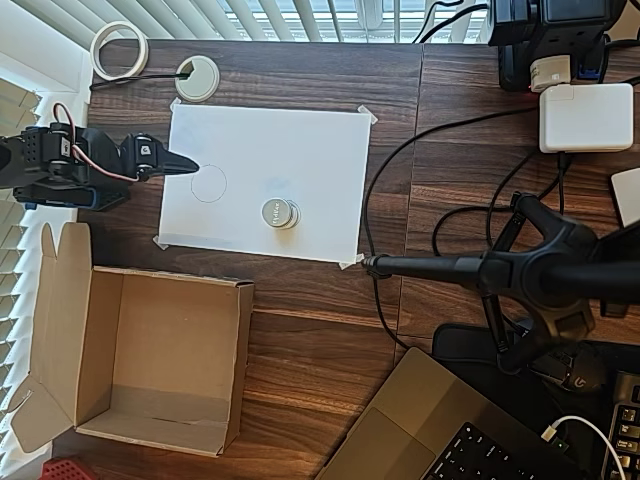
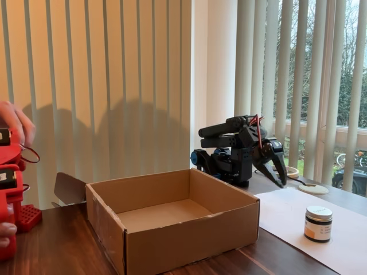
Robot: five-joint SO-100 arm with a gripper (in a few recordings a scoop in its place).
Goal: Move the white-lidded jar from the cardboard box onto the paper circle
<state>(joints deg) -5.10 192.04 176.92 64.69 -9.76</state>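
Nothing in the box (image 1: 244,362), and nothing in the gripper (image 1: 186,166), with jaws together or nearly so, tip over the left edge of the sheet (image 1: 300,140) in the overhead view, just beside the circle (image 1: 208,184). On the sheet near its box-side edge, about midway along and well apart from the circle: the jar (image 1: 280,213), upright, lid up. Likely left to do: pick it up from there and set it inside the outline. Open the jaws wider than the lid before reaching. Swing across the sheet above jar height to avoid knocking it. Come down with one finger on each side of the body below the lid, not on the lid rim. Close gently, since glass-like sides may slip. Lift clear of the paper rather than dragging, to spare the taped sheet. Centre over the outline from above, lower until seated, then release and rise straight up.
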